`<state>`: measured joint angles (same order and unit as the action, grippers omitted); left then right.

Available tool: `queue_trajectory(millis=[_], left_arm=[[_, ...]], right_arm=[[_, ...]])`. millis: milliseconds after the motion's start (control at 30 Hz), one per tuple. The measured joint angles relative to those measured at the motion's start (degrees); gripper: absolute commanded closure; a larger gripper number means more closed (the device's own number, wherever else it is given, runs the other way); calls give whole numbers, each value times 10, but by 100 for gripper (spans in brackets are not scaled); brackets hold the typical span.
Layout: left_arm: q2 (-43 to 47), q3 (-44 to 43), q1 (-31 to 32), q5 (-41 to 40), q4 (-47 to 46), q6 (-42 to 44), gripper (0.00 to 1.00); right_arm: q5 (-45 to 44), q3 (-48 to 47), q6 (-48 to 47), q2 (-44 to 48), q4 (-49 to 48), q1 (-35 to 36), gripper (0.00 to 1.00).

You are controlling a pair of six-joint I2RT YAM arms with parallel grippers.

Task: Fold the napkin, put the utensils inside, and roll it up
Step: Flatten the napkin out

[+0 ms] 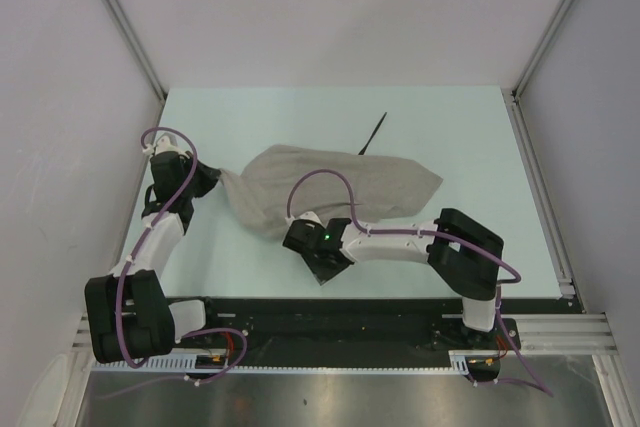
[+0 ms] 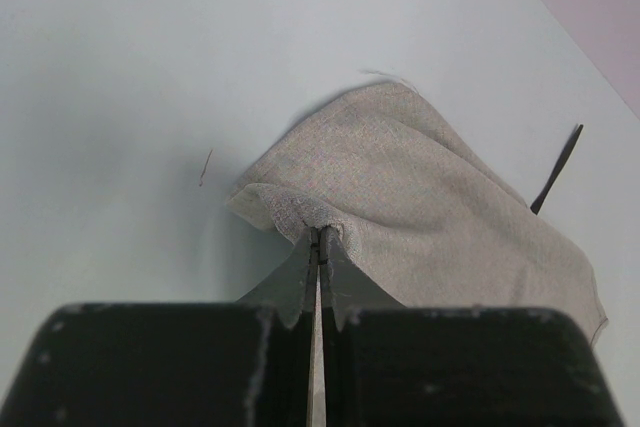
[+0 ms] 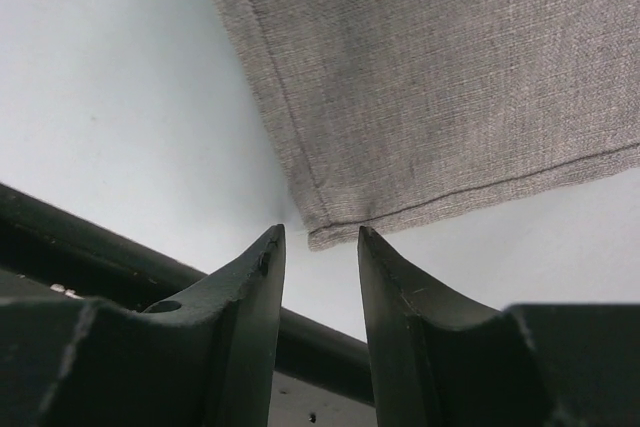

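1. The grey-beige napkin lies crumpled on the pale counter, about mid-width. It is bunched towards its left end and spread flatter towards the right.
2. The left hand is clenched on the napkin's left end. In the left wrist view its two fingers meet with no gap, and the fabric is gathered into small puckers right at their tips. From that pinch the cloth rises off the counter.
3. The right hand is released and grasps nothing, its fingers standing apart with a clear gap. It hangs low over the counter at the napkin's near edge, close to the black rail along the front.
4. In the right wrist view a hemmed corner of the napkin sits just beyond the two fingertips, in line with the gap between them. Pale counter shows between the fingers.
5. The thin black utensil lies on the counter behind the napkin, slanted towards the far right. Its near end reaches the cloth's far edge, but whether it touches or slips under cannot be told.
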<state>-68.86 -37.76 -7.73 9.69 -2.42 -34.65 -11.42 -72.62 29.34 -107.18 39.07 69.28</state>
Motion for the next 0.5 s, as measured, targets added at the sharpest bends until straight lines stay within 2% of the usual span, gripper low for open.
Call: queue_trajectory(millis=[333, 467, 500], left_arm=[[0, 0, 1, 0, 0, 0, 100], [0, 0, 1, 0, 0, 0, 100], [0, 0, 1, 0, 0, 0, 100]], right_arm=[[12, 21, -4, -1, -16, -13, 65], [19, 34, -8, 8, -28, -20, 81], [21, 38, -9, 11, -31, -22, 91]])
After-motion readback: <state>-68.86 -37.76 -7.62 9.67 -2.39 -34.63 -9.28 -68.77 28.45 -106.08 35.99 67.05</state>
